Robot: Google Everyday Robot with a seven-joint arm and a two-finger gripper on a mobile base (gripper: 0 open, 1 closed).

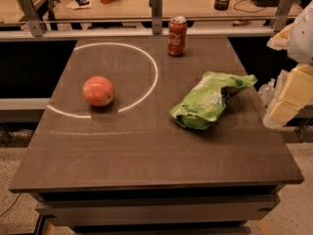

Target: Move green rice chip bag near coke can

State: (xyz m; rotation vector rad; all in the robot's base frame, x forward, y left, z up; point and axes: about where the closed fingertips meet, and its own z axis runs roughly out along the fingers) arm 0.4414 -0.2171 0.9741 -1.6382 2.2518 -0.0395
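The green rice chip bag lies wrinkled on the right half of the dark table. The coke can stands upright at the table's far edge, apart from the bag and behind it to the left. My gripper hangs at the table's right edge, just right of the bag's far end, with the pale arm behind it. It holds nothing that I can see.
A red-orange apple sits on the left half, inside a white circle line drawn on the table. A metal rail runs behind the far edge, with a cluttered desk beyond it.
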